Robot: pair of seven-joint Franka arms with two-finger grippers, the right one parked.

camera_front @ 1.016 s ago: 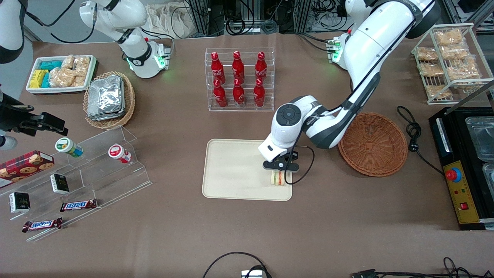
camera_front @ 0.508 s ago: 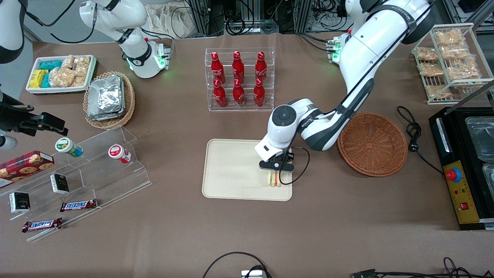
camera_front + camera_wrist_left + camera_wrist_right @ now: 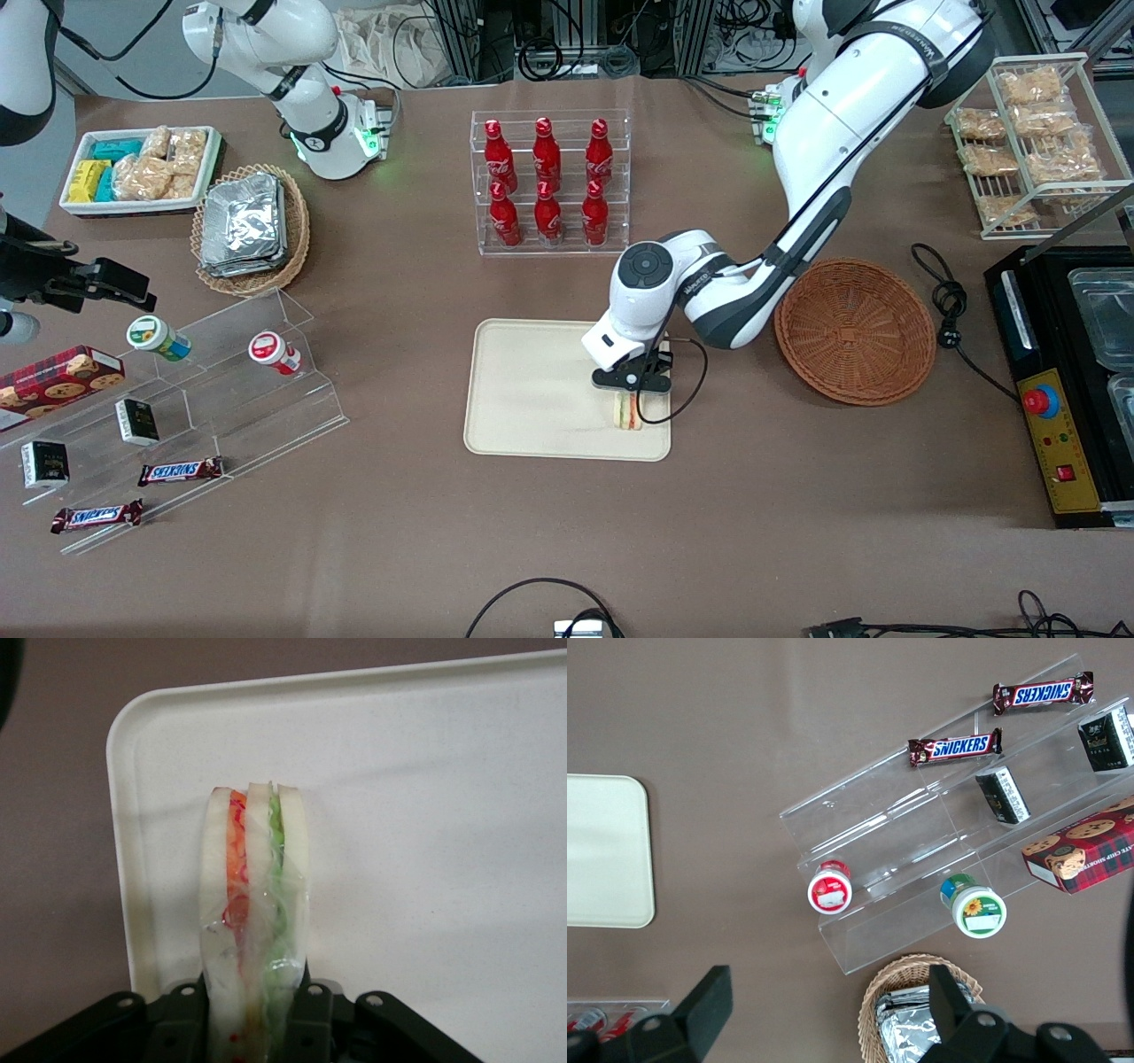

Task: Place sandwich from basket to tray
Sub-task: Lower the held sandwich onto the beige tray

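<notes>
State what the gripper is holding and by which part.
The gripper over the tray holds the sandwich, its fingers clamping the two bread faces at one end of the wedge.

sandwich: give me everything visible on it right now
The sandwich is a small wedge in clear, crinkled wrap: three white bread slices with an orange-red filling layer and a green one between them. It stands on edge, layers upright, over the tray near the corner closest to the basket. The pincer is shut on its end; whether it rests on the tray surface cannot be told.
</notes>
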